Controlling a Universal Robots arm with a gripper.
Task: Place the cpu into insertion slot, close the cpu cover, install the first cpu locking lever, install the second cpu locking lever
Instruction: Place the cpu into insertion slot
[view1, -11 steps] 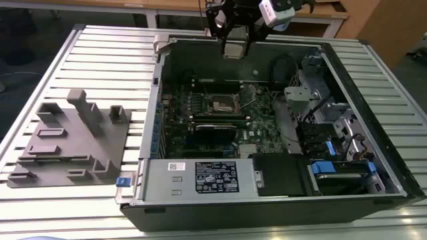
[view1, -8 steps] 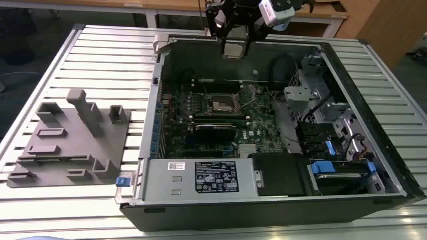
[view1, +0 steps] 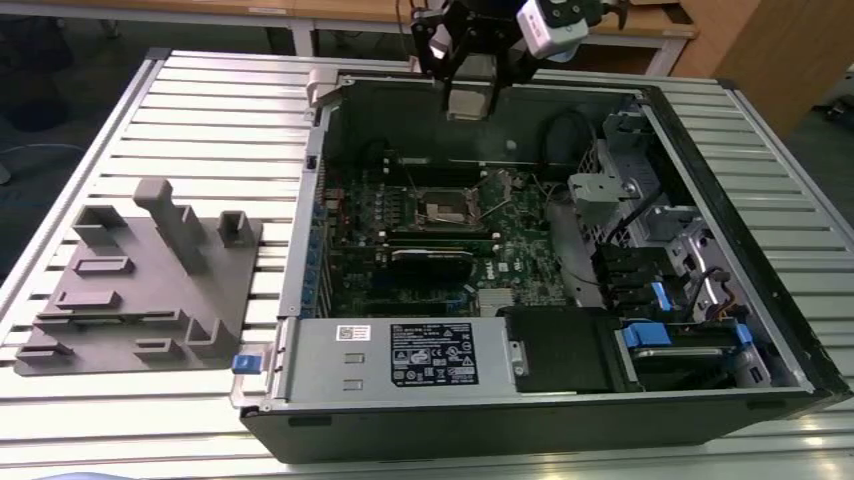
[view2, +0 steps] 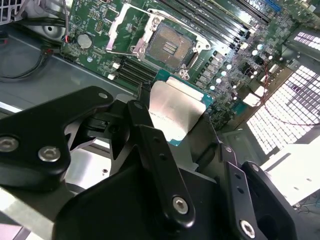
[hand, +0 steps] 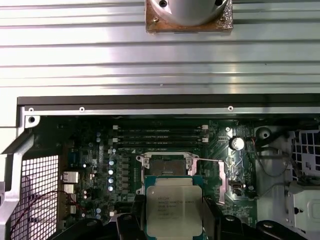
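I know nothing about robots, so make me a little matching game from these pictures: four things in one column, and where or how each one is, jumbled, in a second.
Things
1. cpu
2. insertion slot
3. cpu cover
4. grey moulded tray

States
A. lies on the table, outside the computer case
B. gripped in the claw, above the green board
C. uncovered, nothing in it
D. swung open beside the slot

Pairs: 1-B, 2-C, 3-D, 4-A

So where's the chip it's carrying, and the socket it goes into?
cpu (hand: 173, 207): first wrist view, middle of its silver top.
insertion slot (view2: 170, 48): second wrist view, its dark centre.
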